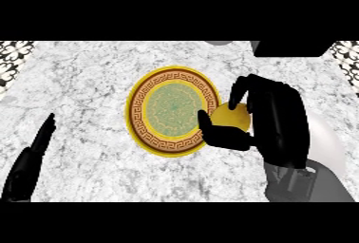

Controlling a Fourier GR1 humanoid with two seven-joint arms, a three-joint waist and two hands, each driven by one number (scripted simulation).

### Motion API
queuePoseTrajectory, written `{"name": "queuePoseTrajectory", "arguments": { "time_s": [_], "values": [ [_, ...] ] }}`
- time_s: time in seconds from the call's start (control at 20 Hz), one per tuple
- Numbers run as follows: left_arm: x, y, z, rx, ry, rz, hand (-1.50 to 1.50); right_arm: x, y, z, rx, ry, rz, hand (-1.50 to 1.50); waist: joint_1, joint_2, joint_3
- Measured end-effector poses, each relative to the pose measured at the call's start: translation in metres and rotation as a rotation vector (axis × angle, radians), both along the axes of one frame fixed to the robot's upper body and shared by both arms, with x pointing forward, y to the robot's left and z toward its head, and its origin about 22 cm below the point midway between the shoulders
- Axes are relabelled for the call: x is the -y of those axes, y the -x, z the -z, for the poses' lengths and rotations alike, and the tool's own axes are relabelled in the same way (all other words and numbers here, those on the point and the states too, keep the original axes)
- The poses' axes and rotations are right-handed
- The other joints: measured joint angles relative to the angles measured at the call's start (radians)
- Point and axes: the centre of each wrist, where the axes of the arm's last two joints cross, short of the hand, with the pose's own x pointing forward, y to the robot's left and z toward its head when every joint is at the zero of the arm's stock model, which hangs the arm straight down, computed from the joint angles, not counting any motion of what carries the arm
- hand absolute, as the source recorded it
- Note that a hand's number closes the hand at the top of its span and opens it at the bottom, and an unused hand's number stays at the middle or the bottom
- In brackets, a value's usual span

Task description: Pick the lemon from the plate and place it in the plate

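A yellow lemon [232, 116] sits in my right hand [277, 118], whose fingers and thumb curl round it just past the right rim of a yellow plate [144, 135] with a green centre and a brown key-pattern band. The plate lies flat on the marble counter, nothing on it. My left hand [32, 159] rests at the lower left with straight fingers, well apart from the plate.
A dark block [291, 47] stands at the counter's far right edge, with a grey round shape [219, 42] beside it. Patterned tiles [15, 59] border the counter at both far corners.
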Motion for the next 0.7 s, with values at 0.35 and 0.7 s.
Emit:
{"name": "queuePoseTrajectory", "arguments": {
  "time_s": [0.35, 0.7],
  "values": [
    [-0.004, -0.010, -0.010, 0.010, 0.003, 0.014, 0.00, -0.056, -0.038, -0.005, -0.096, -0.050, -0.005, 1.50, 0.017, 0.007, 0.001],
    [0.005, -0.010, -0.006, 0.009, 0.006, 0.030, 0.00, -0.086, -0.083, 0.026, -0.223, -0.033, -0.016, 1.50, 0.029, 0.011, 0.002]
  ]
}}
